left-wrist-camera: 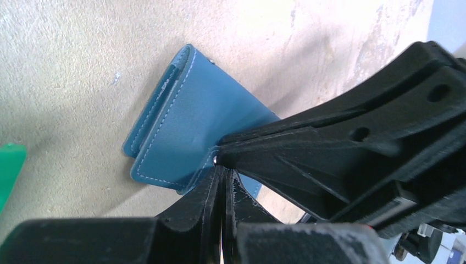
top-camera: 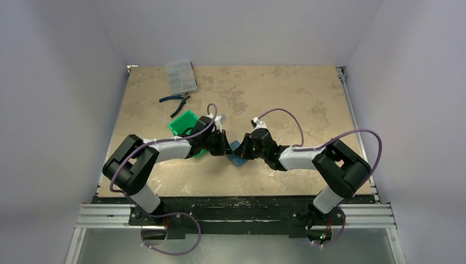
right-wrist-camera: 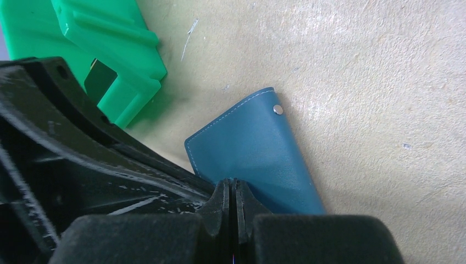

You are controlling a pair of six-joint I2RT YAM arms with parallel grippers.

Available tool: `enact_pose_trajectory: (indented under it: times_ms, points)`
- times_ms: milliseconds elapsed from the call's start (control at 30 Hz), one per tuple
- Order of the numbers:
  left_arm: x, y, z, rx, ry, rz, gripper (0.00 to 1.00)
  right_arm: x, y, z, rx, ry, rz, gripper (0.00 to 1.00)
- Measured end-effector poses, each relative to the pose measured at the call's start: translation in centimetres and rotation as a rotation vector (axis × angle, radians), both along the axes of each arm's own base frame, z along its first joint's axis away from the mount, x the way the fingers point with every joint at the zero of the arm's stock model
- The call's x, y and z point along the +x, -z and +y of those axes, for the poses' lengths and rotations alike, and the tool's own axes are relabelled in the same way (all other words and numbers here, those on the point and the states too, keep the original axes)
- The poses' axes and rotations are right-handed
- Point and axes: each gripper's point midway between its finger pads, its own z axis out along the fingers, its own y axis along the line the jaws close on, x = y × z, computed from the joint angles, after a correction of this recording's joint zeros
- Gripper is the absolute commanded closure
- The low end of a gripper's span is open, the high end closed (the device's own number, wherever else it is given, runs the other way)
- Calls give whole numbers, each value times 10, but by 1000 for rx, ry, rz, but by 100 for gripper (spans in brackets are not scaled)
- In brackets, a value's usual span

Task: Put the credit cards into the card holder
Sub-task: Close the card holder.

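The card holder (top-camera: 237, 160) is a teal-blue wallet lying between the two grippers at mid-table. In the left wrist view, the card holder (left-wrist-camera: 187, 126) lies partly folded, with a metal snap at its far corner. My left gripper (left-wrist-camera: 222, 168) has its jaws pressed together on the wallet's near tab. My right gripper (right-wrist-camera: 233, 186) is also shut, its tips pinching the near edge of the card holder (right-wrist-camera: 258, 148). The two grippers, left (top-camera: 227, 149) and right (top-camera: 244, 149), meet tip to tip. No credit cards are in view.
A green plastic tray (top-camera: 184, 124) sits just behind the left gripper and also shows in the right wrist view (right-wrist-camera: 110, 38). Blue-handled pliers (top-camera: 175, 99) and a clear compartment box (top-camera: 180, 76) lie at the back left. Grey walls enclose the table.
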Motion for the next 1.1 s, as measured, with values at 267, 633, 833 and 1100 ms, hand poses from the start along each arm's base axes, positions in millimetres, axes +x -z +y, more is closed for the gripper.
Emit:
enact_pose_trajectory:
  times_ms: [267, 633, 833, 1100]
  points:
    - [-2, 10, -1, 16, 3, 17, 100, -1, 0, 1, 12, -9, -2, 100]
    - [2, 18, -8, 140, -11, 29, 100, 2, 0, -4, 5, -12, -14, 100]
    - [1, 20, -9, 203, -22, 20, 100, 1, -1, -5, 27, -14, -28, 96]
    - [1, 23, -15, 259, -29, -4, 100, -13, -10, -21, 3, -51, 38, 70]
